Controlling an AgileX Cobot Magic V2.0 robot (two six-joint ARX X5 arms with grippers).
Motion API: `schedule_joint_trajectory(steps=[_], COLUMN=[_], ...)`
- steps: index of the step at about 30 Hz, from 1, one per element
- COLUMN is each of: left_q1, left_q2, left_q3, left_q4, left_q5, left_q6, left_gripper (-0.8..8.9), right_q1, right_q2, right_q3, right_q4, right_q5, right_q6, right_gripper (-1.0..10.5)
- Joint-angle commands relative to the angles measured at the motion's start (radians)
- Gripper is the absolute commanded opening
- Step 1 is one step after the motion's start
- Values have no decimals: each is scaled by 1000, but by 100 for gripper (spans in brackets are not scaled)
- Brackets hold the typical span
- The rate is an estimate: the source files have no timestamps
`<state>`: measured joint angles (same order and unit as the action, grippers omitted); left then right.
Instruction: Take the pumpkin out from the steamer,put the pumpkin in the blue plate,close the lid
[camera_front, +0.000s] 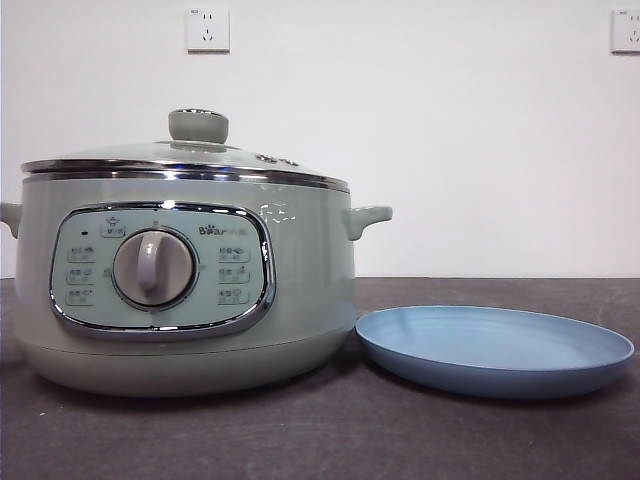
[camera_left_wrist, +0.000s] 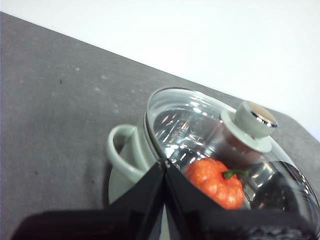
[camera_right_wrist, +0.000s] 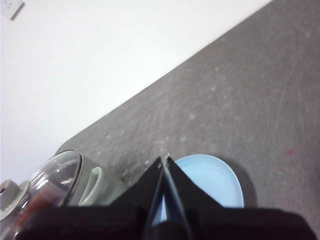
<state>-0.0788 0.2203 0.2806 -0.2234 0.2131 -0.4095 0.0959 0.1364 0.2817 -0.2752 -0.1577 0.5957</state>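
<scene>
My left gripper (camera_left_wrist: 164, 165) and right gripper (camera_right_wrist: 165, 161) both pressed together, glass lid (camera_left_wrist: 220, 145) beneath the left, pumpkin (camera_left_wrist: 217, 182) under it, blue plate (camera_right_wrist: 212, 182) below the right.

From the front, the steamer (camera_front: 190, 290) is cut off at the picture's left edge, so only a stub of its left handle shows, and its opaque wall hides the pumpkin (camera_left_wrist: 217, 181). In the left wrist view the pumpkin shows only through the glass lid (camera_left_wrist: 200, 125), its lower part hidden behind the left gripper (camera_left_wrist: 164, 165). The right gripper (camera_right_wrist: 165, 161) covers part of the blue plate (camera_right_wrist: 215, 177).
</scene>
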Motion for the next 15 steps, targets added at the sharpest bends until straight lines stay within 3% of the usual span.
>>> schedule_joint_trajectory(steps=[1,5,8,15], left_q1=[2,1,0,0], left_q2=[86,225,313,469], left_q3=[66,189,280,439], left_q4=[5,3,-2,-2], left_q5=[8,56,104,211], left_q6=[81,154,180,220], left_gripper=[-7,-7,-7,-7], right_q1=[-2,-2,-2,-2], right_q2=[57,171,257,438], right_q3=[69,187,271,449], right_q4=[-1,-22,-24,-31], right_q5=[-1,-10,-53,-57], right_q6=[-73,-167,-268,-449], right_gripper=[-9,-9,-8,-1])
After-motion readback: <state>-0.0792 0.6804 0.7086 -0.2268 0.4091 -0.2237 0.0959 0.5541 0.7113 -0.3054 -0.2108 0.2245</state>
